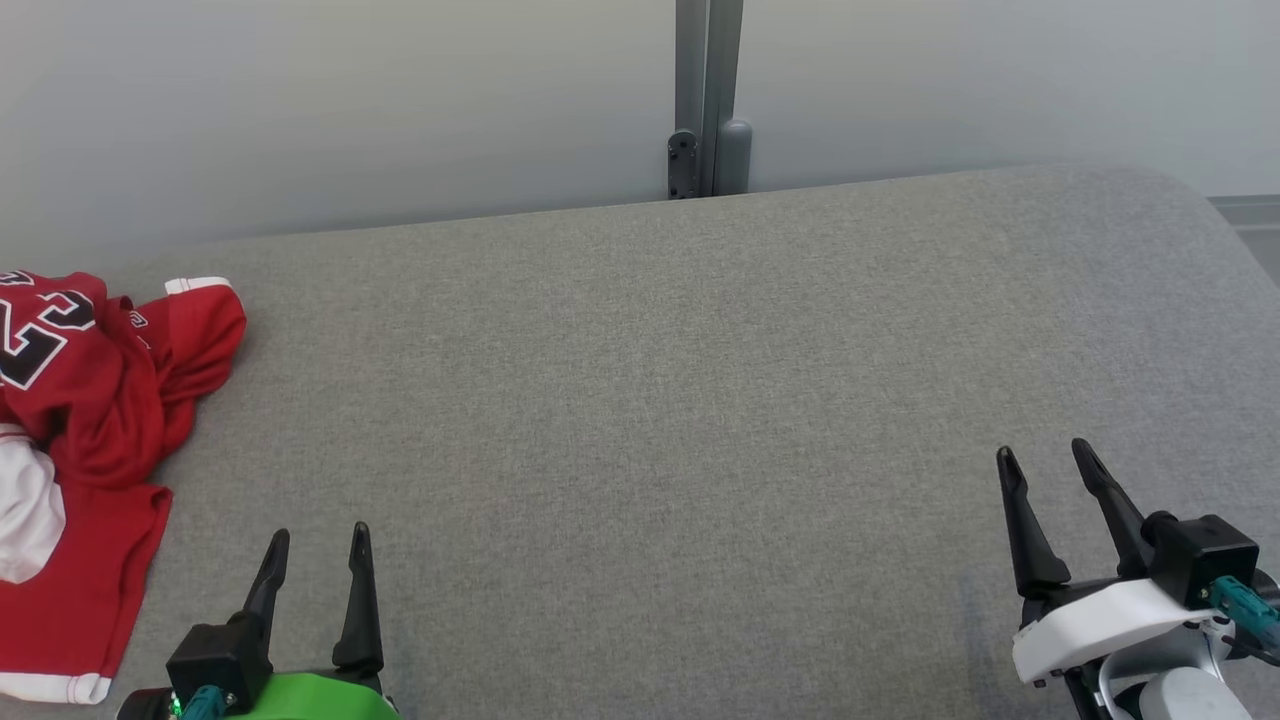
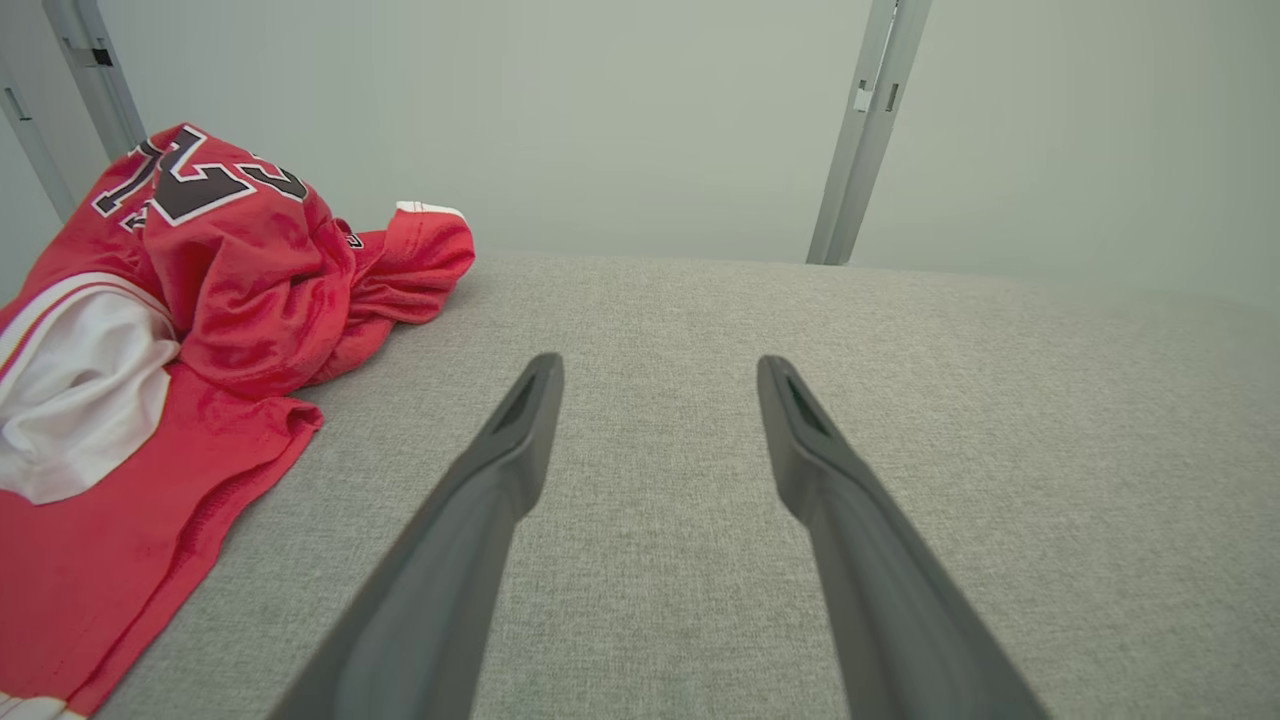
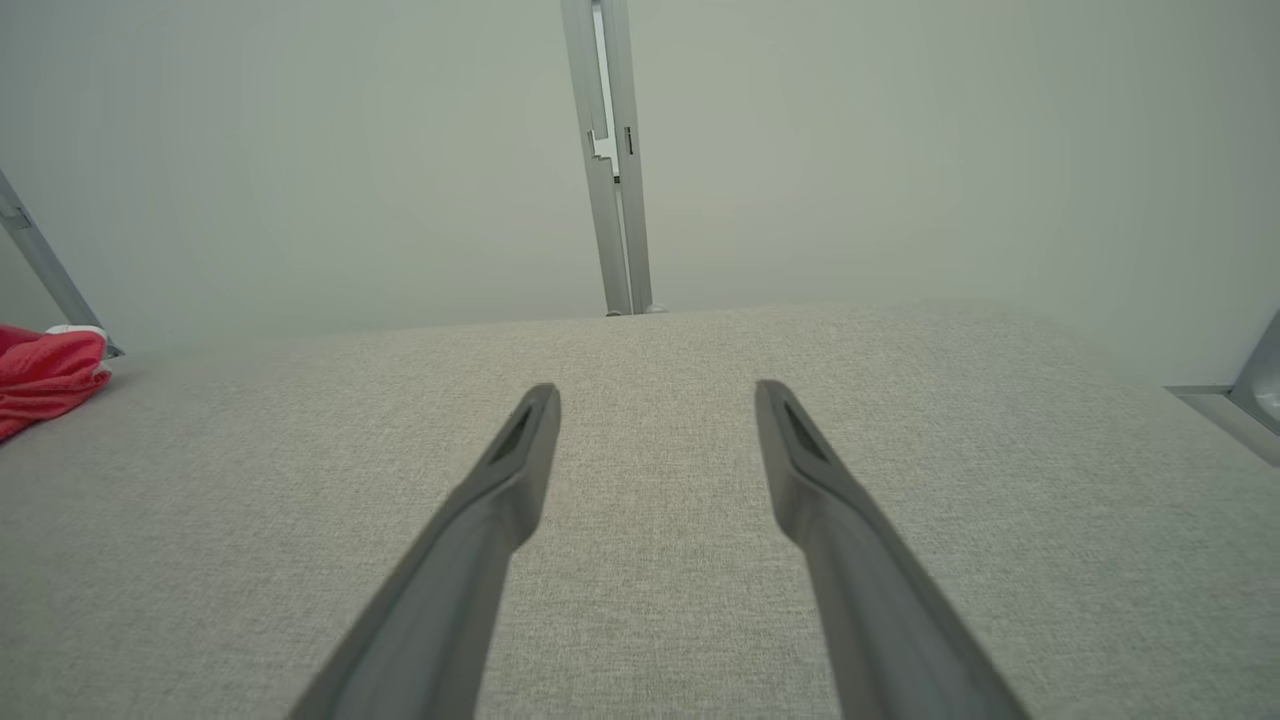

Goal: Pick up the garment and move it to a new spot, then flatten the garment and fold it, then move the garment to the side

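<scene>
The garment [image 1: 90, 440] is a red jersey with white trim and dark numbers, lying crumpled at the far left of the grey padded surface [image 1: 650, 400]. In the left wrist view the garment [image 2: 180, 330] bunches up to the left of my fingers, apart from them. A small red corner of the garment [image 3: 45, 375] shows at the left edge of the right wrist view. My left gripper [image 1: 318, 540] stands open at the lower left, just right of the jersey's hem, empty. My right gripper [image 1: 1045, 455] is open at the lower right, far from the cloth, holding nothing.
A pale wall runs behind the surface, with a grey metal post [image 1: 708, 100] at its back edge. The surface's right end curves away near a floor strip [image 1: 1250, 215]. Bare grey fabric lies between the two grippers.
</scene>
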